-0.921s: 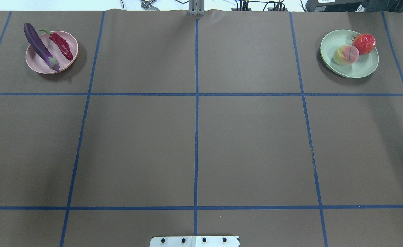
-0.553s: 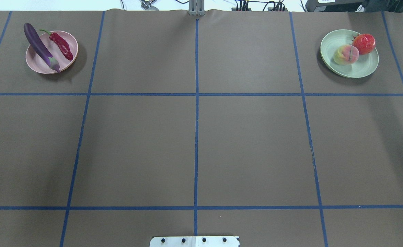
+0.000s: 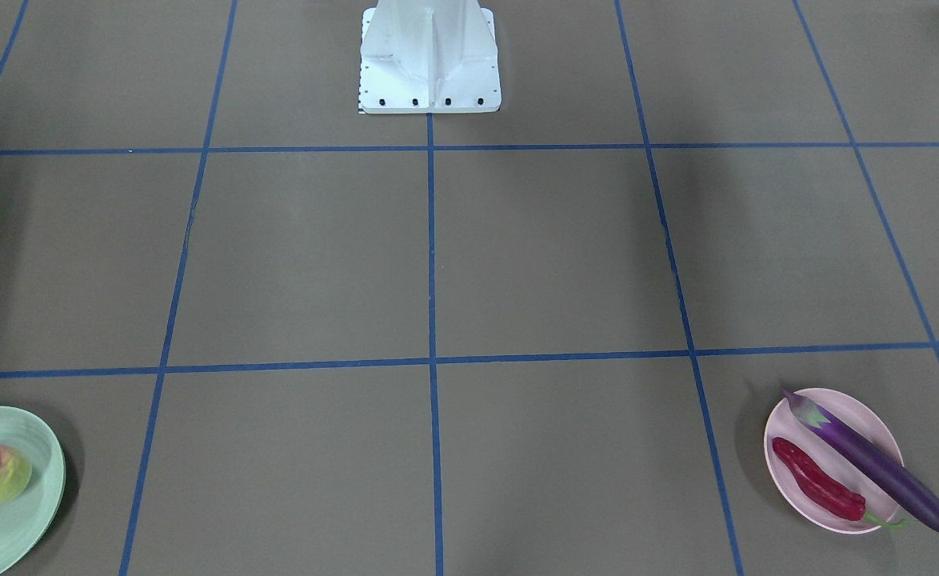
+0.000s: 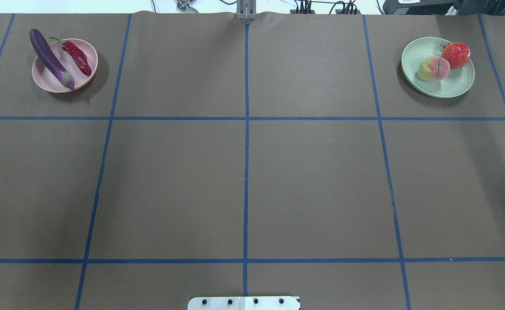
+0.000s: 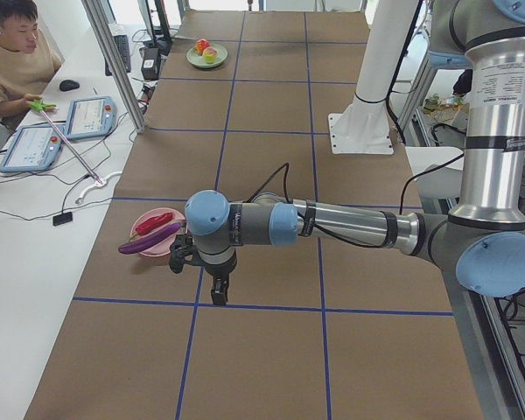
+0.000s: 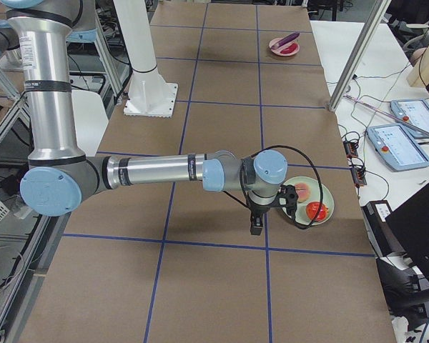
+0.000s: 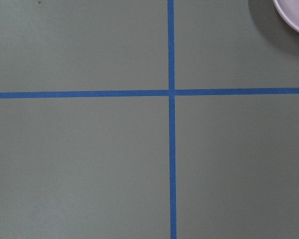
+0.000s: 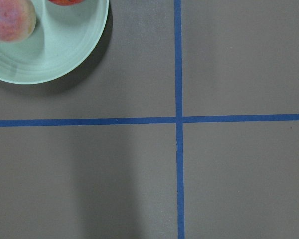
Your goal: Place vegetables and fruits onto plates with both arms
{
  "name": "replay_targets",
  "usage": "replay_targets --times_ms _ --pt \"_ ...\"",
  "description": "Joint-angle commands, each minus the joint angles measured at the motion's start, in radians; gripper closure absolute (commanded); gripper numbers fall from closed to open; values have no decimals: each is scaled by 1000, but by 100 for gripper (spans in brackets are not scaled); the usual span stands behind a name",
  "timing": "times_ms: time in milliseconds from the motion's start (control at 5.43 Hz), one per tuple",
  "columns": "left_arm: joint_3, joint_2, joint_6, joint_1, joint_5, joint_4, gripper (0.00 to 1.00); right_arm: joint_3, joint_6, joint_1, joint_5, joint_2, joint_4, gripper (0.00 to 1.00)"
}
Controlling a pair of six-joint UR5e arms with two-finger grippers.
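Observation:
The pale pink plate (image 4: 68, 64) at the far left holds the purple eggplant (image 4: 49, 58), which overhangs the rim, and the dark red chili (image 4: 77, 57). The mint green plate (image 4: 448, 84) at the far right holds the peach (image 4: 433, 68) and the red pomegranate-like fruit (image 4: 455, 54). My left gripper (image 5: 219, 293) hangs above the table just beside the pink plate (image 5: 162, 248). My right gripper (image 6: 256, 227) hangs beside the green plate (image 6: 324, 196). Both show only in the side views, so I cannot tell if they are open or shut. Neither wrist view shows fingers.
The white base block (image 3: 429, 60) stands at the table's near middle edge. Blue tape lines (image 4: 246, 172) divide the brown table cover into squares. An operator (image 5: 13, 52) sits with tablets (image 5: 87, 118) at the far side of the table. A metal frame post (image 6: 357, 53) stands there.

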Motion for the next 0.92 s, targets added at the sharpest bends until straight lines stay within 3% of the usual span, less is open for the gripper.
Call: replay_targets --times_ms 0,737 --pt "3 1 1 -1 2 -5 0 3 0 0 5 0 9 0" --pt "-5 1 0 0 0 -5 0 -7 -2 -8 19 6 9 0"
